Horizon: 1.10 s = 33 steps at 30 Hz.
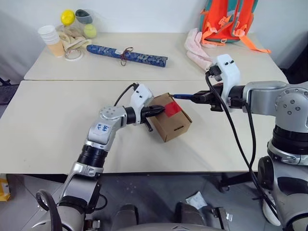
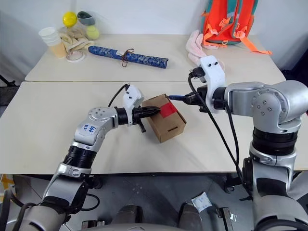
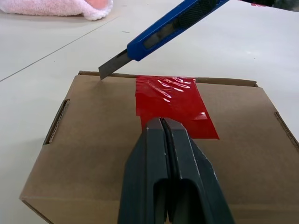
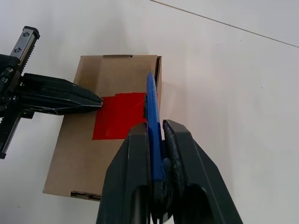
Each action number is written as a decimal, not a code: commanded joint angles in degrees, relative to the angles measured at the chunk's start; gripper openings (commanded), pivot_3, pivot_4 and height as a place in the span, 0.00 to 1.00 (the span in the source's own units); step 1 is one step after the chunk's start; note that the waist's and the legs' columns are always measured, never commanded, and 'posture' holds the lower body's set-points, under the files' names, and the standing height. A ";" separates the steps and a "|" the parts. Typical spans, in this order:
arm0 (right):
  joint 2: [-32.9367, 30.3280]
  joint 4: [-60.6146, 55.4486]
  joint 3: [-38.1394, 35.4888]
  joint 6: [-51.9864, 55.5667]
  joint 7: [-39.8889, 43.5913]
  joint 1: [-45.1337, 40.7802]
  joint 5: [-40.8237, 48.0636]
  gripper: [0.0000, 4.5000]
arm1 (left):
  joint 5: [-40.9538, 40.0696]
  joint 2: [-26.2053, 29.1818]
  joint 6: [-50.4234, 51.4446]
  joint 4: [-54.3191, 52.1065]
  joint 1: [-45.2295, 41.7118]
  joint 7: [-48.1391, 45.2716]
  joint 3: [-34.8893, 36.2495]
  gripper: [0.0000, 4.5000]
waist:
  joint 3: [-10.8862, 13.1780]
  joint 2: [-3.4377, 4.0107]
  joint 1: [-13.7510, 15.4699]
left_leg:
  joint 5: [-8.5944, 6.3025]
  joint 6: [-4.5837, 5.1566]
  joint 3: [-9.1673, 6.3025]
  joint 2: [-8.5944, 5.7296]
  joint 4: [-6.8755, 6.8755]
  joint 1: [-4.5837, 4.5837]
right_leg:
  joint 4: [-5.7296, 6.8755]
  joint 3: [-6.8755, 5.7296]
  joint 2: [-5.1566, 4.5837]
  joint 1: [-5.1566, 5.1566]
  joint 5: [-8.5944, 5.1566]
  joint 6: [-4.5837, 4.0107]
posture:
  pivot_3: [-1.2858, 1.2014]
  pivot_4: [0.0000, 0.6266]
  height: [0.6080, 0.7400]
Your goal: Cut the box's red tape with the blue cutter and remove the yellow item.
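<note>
Head view, box: your box (image 1: 169, 118) sits near the middle of the near table (image 1: 43, 120), turned at an angle, with the red tape (image 1: 173, 108) across its lid.
Head view, left gripper: your left gripper (image 1: 159, 110) comes in from the left with its fingers pressed together, tips on the lid at the tape's left edge.
Head view, right gripper: your right gripper (image 1: 196, 96) reaches in from the right and clamps the blue cutter (image 1: 183, 96), which points left toward the box's far edge.
Left wrist view, fingers: you see the two fingers (image 3: 159, 154) closed flat against each other, with nothing between them, resting on the lid at the tape's near end.
Left wrist view, blade: the cutter's blade tip touches or nearly touches the lid's far edge, just beside the tape.
Right wrist view, cutter: the blue handle is squeezed between your right fingers (image 4: 135, 163) and runs along the box's right edge, beside the tape.
Yellow item: you cannot see inside the closed box.
Far table: a patterned blue roll (image 1: 127, 54) and a pink cloth (image 1: 197, 48) lie well apart from the box.
</note>
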 commanded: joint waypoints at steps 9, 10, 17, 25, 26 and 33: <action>2.13 -1.50 -3.94 0.30 -0.34 -2.10 -2.32 0.03 | 0.16 0.82 2.56 -0.33 2.05 -0.43 -1.06 0.00 | 0.00 0.00 -0.05 | 0.00 0.00 0.00 0.00 -0.01 0.00 | 0.01 0.00 0.00 0.00 0.00 0.00 | 0.52 0.24 1.00; 2.00 -1.54 -3.70 0.28 -0.28 -1.84 -2.55 0.03 | 0.17 0.79 2.62 -0.33 2.01 -0.42 -1.07 0.00 | 0.00 0.00 -0.06 | 0.00 0.00 0.00 0.00 -0.01 0.00 | 0.02 0.00 0.00 0.00 0.00 0.00 | 0.52 0.24 1.00; 1.92 -2.12 -2.86 0.30 -0.10 0.38 -3.11 0.03 | 0.17 0.70 3.00 -0.69 2.01 -0.18 -1.06 0.00 | 0.00 0.00 -0.05 | 0.00 0.00 0.00 0.00 -0.01 0.00 | 0.01 0.00 0.00 0.00 0.00 0.00 | 0.52 0.24 1.00; 1.68 -1.95 -2.43 0.30 0.81 1.78 -2.65 0.03 | 0.27 0.88 3.38 -0.59 1.94 -0.13 -0.98 0.00 | 0.00 0.00 -0.06 | 0.00 0.00 0.00 0.00 -0.02 0.01 | 0.01 0.00 0.00 0.00 0.00 0.00 | 0.52 0.24 1.00; 1.65 -2.09 -2.44 0.30 0.87 2.02 -2.42 0.03 | 0.29 0.96 3.46 -0.69 2.00 -0.11 -0.97 0.00 | 0.00 0.00 -0.06 | 0.00 0.00 0.00 0.00 -0.01 0.01 | 0.01 0.00 0.00 0.00 0.00 0.00 | 0.52 0.24 1.00; 1.94 -2.26 -3.21 0.30 0.34 1.90 -3.32 0.03 | 0.28 1.09 3.86 -1.18 2.32 0.00 -1.08 0.00 | 0.00 0.00 -0.21 | 0.00 0.00 0.00 0.00 -0.02 0.02 | 0.01 0.01 0.00 0.00 0.00 0.00 | 0.52 0.24 1.00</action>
